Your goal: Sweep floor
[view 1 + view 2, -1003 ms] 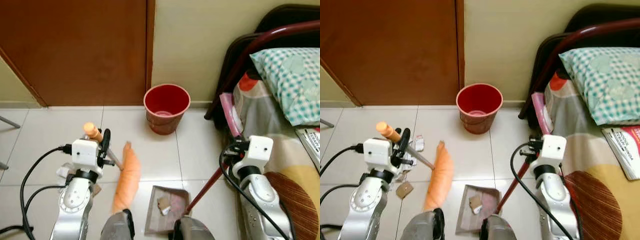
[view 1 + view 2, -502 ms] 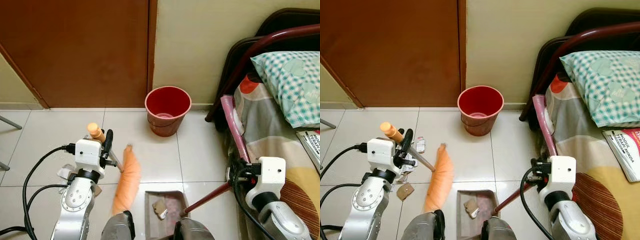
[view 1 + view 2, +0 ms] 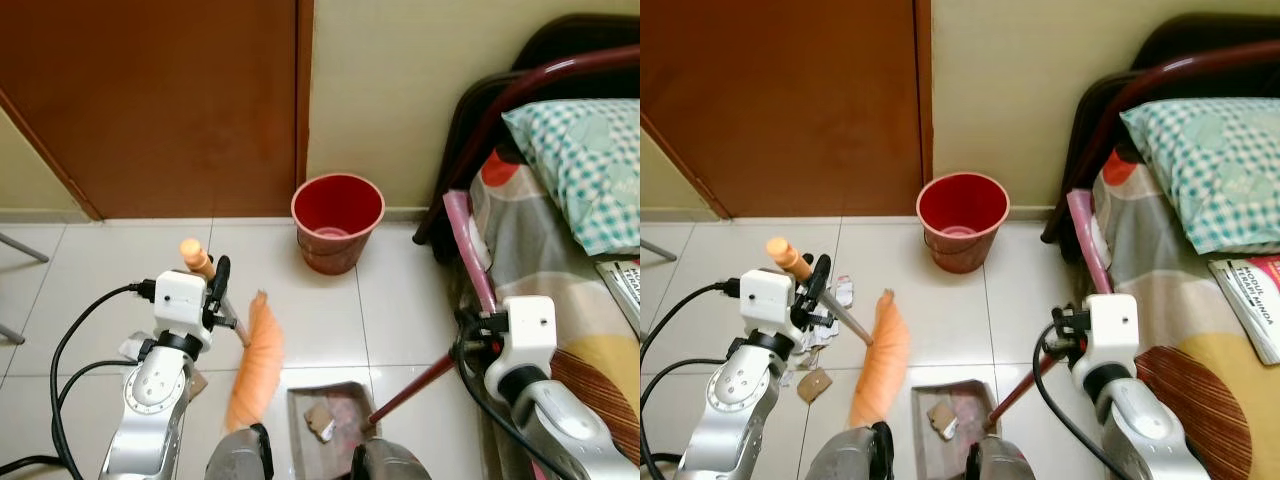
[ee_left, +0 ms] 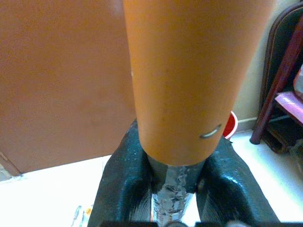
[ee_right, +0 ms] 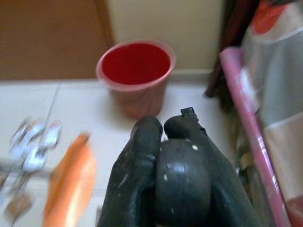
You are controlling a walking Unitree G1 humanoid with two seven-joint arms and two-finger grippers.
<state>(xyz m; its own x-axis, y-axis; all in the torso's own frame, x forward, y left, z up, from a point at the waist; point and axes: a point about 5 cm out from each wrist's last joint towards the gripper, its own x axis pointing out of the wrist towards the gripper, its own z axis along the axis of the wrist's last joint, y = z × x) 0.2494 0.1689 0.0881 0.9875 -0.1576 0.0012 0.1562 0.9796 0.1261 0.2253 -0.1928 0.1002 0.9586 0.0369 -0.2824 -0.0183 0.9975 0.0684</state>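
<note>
One orange-bristled broom (image 3: 877, 362) beside a littered dustpan (image 3: 947, 418).

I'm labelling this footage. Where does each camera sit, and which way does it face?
Left and right eye views: head, looking down at the floor; both arms, broom, dustpan, bin.
Left wrist view: left wrist, along the left end effector clamping the broom's orange handle, toward the door.
Right wrist view: right wrist, along the right end effector gripping the dustpan handle, toward the bin.
Shared: the bin.
</note>
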